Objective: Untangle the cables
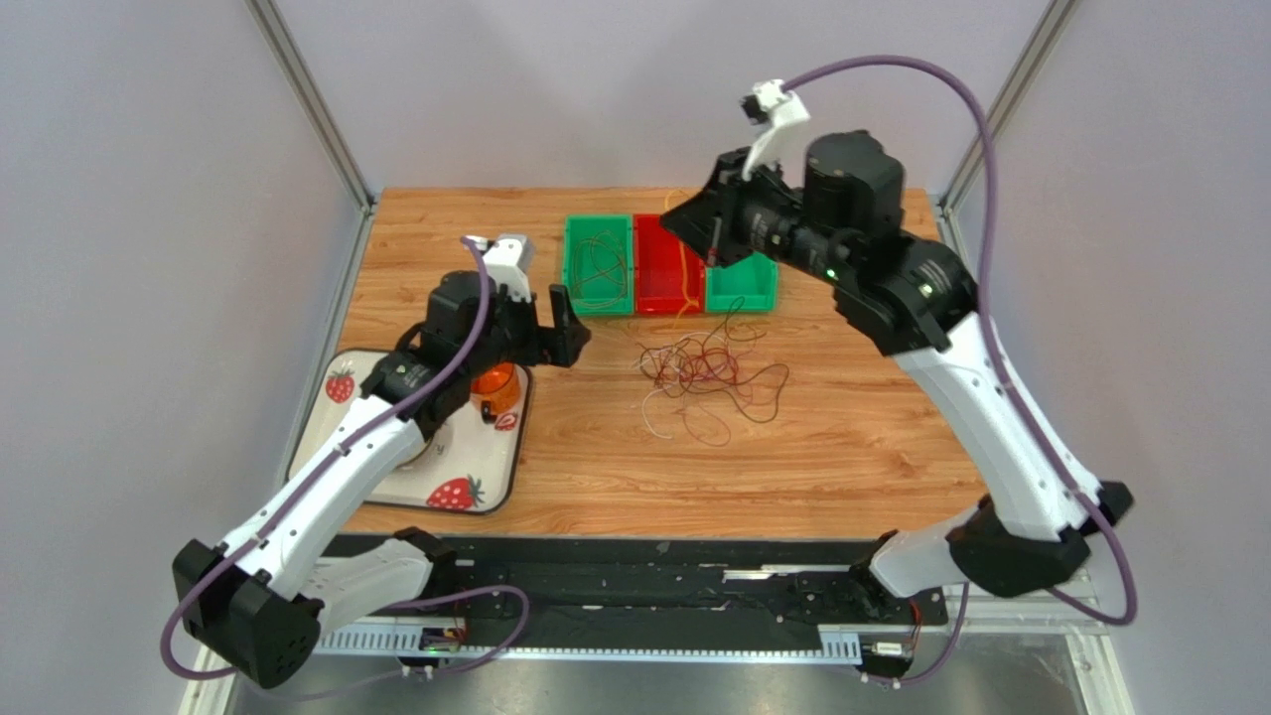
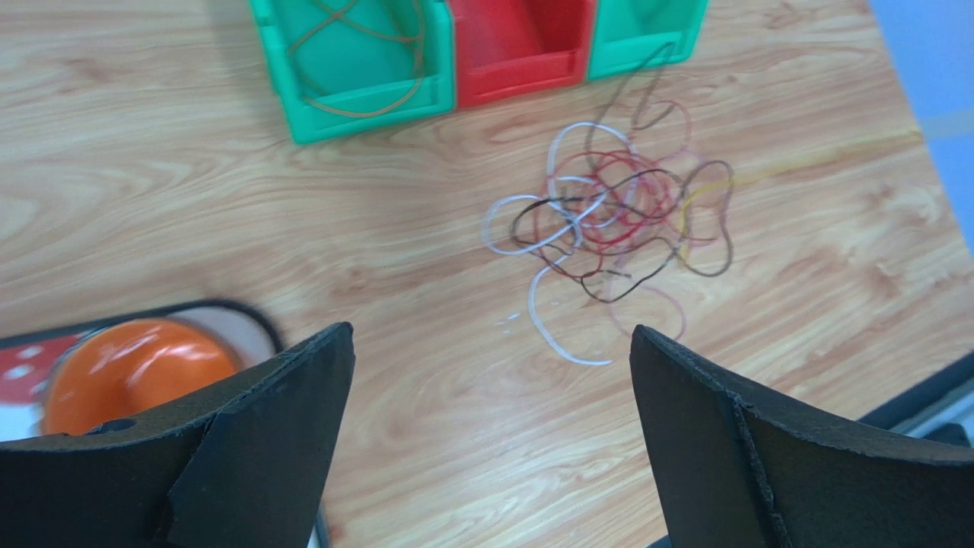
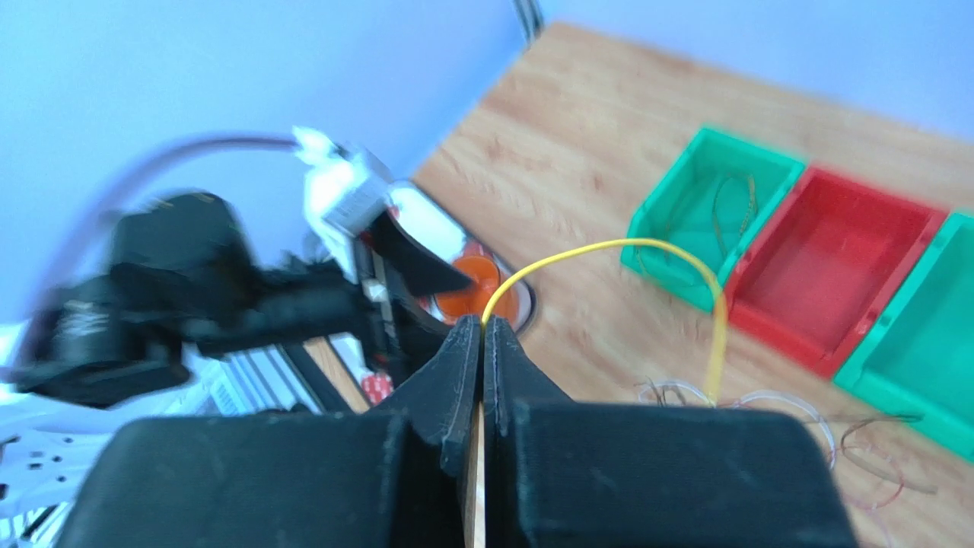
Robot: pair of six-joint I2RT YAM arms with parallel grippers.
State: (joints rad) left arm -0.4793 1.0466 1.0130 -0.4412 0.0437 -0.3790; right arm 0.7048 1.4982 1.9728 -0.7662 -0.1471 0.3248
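A tangle of thin cables [image 1: 709, 376], dark red, brown and whitish, lies on the wooden table in front of three bins. It also shows in the left wrist view [image 2: 617, 217]. My right gripper [image 1: 704, 227] is raised above the bins and is shut on a yellow cable [image 3: 640, 246]. The cable arcs from the closed fingertips [image 3: 471, 343] down towards the tangle [image 3: 777, 411]. My left gripper [image 2: 492, 343] is open and empty. It hovers left of the tangle [image 1: 564, 321]. A brown cable [image 2: 354, 46] lies in the left green bin [image 2: 300, 86].
A left green bin [image 1: 573, 283], a red bin [image 1: 645, 283] and a right green bin [image 1: 754, 283] stand side by side at the back. A strawberry-print mat [image 1: 358, 447] with an orange bowl [image 1: 500, 391] lies at the left, under my left arm.
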